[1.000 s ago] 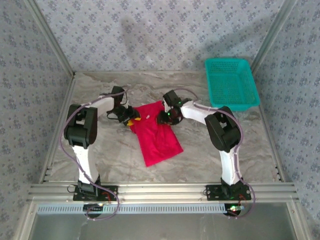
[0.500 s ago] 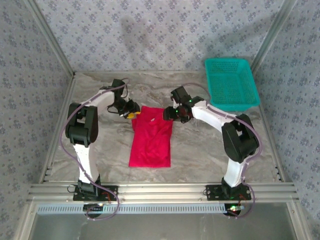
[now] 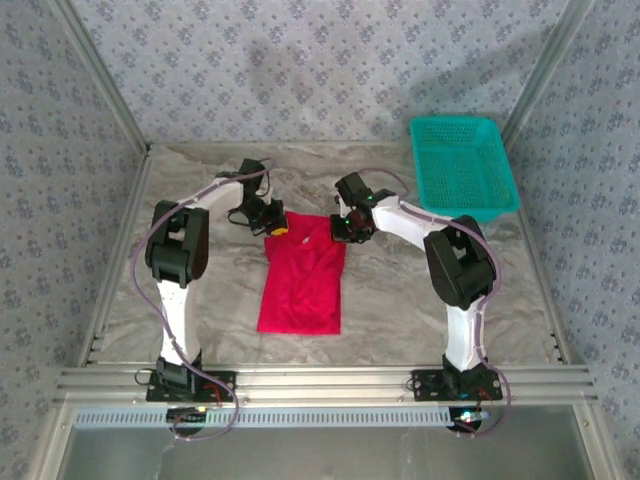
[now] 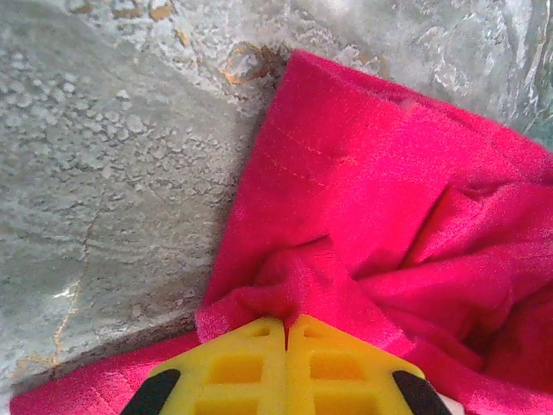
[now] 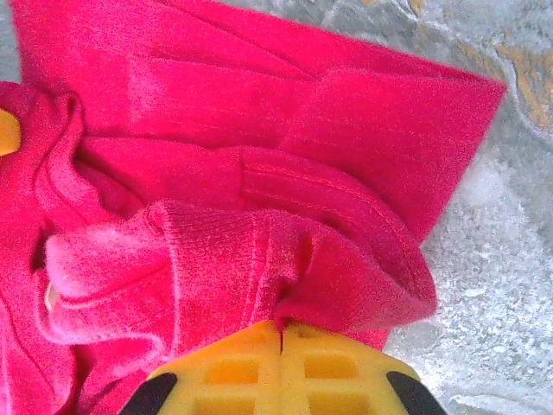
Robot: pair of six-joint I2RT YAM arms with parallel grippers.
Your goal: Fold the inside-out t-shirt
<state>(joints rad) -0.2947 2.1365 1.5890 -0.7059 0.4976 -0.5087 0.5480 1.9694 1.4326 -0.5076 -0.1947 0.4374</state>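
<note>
Inside-out t-shirt (image 3: pixel 300 285) lies mid-table, folded into a narrow red strip running 12 to 6 in the top view, flat on the marble-pattern table (image 3: pixel 200 290). Both arms reach in to its 12 o'clock end. The left gripper (image 3: pixel 275 226) is at the shirt's 11 o'clock corner and the right gripper (image 3: pixel 345 230) at the 1 o'clock corner, the two near each other across the top edge. Left wrist view: left gripper (image 4: pixel 285 346) has its yellow pads pressed together, with a bunched ridge of the red cloth (image 4: pixel 371 199) pinched at the tips; bare table shows from 9 to 12 of the cloth. Right wrist view: right gripper (image 5: pixel 282 333) is likewise closed, pads meeting on a rolled hem fold of the shirt (image 5: pixel 259 173), with layered folds above it and table showing at 3 o'clock. So both are clamped on fabric. Teal mesh basket (image 3: pixel 460 170) sits at the far right corner, at 2 o'clock from the shirt and well apart from it.
</note>
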